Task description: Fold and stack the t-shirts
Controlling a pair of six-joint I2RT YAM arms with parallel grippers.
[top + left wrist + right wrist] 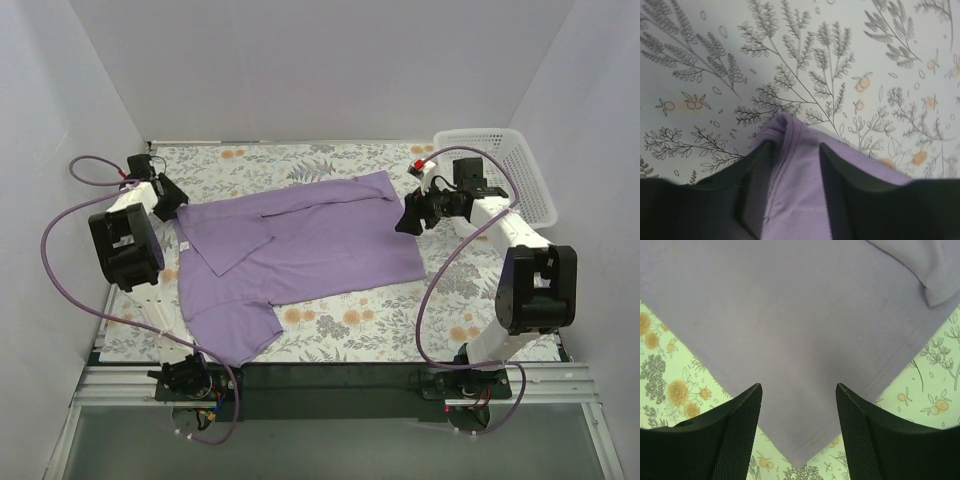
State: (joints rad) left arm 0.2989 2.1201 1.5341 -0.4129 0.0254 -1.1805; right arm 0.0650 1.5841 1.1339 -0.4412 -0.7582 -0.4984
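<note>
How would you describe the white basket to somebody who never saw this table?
Look at the floral tablecloth and go to its far right corner. The white basket stands there. Unlike the flat purple t-shirt in the middle, it is a rigid mesh box.

Table (480, 290) w/ floral print all over: orange blooms, grey fern sprigs. Carries lavender t-shirt (300, 250) spread across middle, mostly flat, left part folded over itself, one sleeve twd near edge. Holds white mesh basket (530, 190) at far-right corner, apart from shirt.
</note>
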